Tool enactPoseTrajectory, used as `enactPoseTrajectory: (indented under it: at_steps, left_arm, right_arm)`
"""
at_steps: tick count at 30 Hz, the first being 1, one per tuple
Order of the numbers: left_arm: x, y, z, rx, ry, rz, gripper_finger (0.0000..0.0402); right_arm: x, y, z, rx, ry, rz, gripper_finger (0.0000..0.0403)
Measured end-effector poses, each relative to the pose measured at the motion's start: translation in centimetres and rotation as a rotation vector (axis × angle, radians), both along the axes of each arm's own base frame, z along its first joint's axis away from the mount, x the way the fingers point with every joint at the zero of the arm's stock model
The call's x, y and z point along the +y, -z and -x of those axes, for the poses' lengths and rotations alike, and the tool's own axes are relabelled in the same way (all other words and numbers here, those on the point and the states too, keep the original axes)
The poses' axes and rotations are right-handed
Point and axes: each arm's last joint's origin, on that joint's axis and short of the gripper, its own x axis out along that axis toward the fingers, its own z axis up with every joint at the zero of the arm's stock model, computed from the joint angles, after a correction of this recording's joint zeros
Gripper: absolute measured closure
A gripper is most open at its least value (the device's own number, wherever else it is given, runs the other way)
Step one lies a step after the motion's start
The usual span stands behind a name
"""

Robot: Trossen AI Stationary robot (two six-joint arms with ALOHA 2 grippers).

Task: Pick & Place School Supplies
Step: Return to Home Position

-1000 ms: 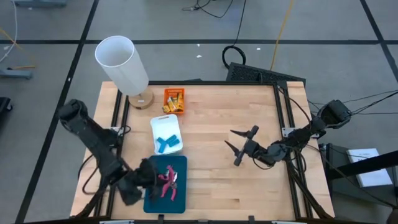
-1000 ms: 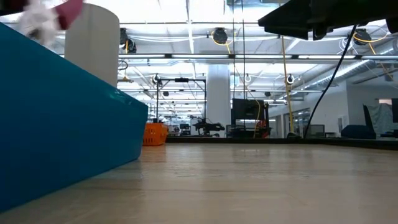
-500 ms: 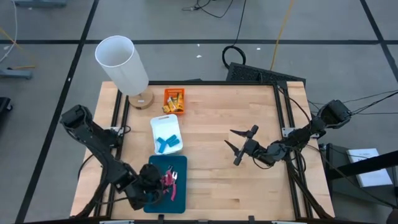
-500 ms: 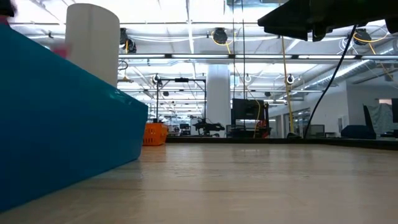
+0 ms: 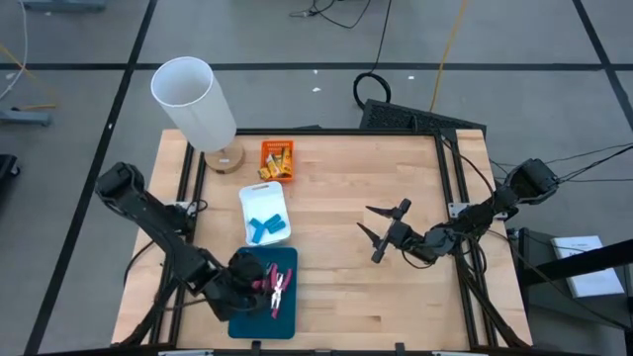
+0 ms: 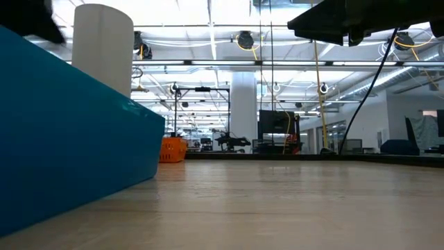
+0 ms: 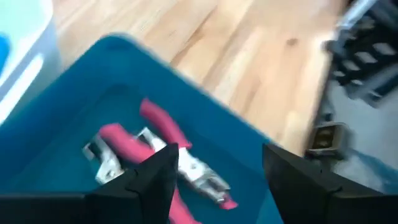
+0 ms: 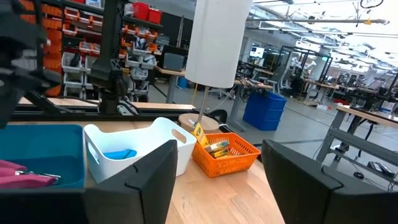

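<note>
Left wrist view is showing the red-handled tools (image 7: 155, 155) lying in a loose heap on the floor of the teal tray (image 7: 68, 118), handles crossing; they are sitting where a drop from above would leave them. The left gripper (image 7: 224, 193) is hanging just above that tray with its fingers spread wide and nothing between them, so the tools are resting on the tray alone and, judging by this, the arm is free to pull away to its rest pose.

Next to the teal tray, the light-blue pieces (image 5: 264, 227) are lying in the white tray (image 5: 259, 198), and beyond that the yellow-orange packets (image 5: 278, 158) are filling the orange tray (image 5: 294, 163), each kind in its own container. The tall white cylinder (image 5: 193, 94) is standing near the orange tray at the table's far left corner.

The right gripper (image 5: 368, 222) is waiting over bare wood on the table (image 5: 336, 297), well apart from the trays, fingers wide open and empty.
</note>
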Motion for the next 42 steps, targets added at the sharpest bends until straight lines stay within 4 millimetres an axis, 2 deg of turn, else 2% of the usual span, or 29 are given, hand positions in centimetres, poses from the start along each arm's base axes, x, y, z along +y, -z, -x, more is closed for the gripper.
enactPoseTrajectory:
  at_steps: [5,8,13,15,18,20,23,27,36,42]
  left_arm:
    - [0.9,-3.7,0.1,-0.224,0.092,-0.095,0.0184]
    - [1.3,-6.6,0.8,-0.398,0.182,-0.246,0.0192]
    - [3.0,-10.7,2.7,-0.56,0.409,-0.559,0.0192]
    - [3.5,-11.7,3.3,-0.605,0.417,-0.582,0.0189]
    - [4.0,-12.1,3.7,-0.615,0.473,-0.627,0.0186]
    - [4.4,-11.7,3.7,-0.582,0.522,-0.646,0.0186]
    - [5.6,-10.2,3.3,-0.547,0.484,-0.607,0.0185]
    - [7.6,-7.3,3.8,-0.583,0.433,-0.559,0.0183]
    - [12.4,-1.4,8.0,-0.822,0.323,-0.429,0.0183]
    - [14.3,2.2,10.0,-0.949,0.269,-0.385,0.0183]
  right_arm:
    - [0.0,0.0,0.0,0.0,0.0,0.0,0.0177]
    - [0.0,0.1,0.0,0.011,0.001,0.012,0.0179]
    - [0.5,1.1,0.2,0.09,-0.021,0.024,0.0175]
    - [1.0,1.3,0.4,0.079,-0.046,-0.024,0.0175]
    - [1.6,1.2,0.7,0.029,-0.105,-0.103,0.0175]
    - [2.1,1.2,0.7,0.031,-0.239,-0.122,0.0175]
    - [1.8,0.6,0.4,0.026,-0.458,-0.168,0.0176]
    - [0.2,-0.2,0.1,0.045,-0.571,-0.239,0.0176]
    - [-1.9,-2.3,2.0,0.111,-0.604,-0.19,0.0176]
    - [-3.6,-4.1,4.1,0.094,-0.583,-0.182,0.0176]
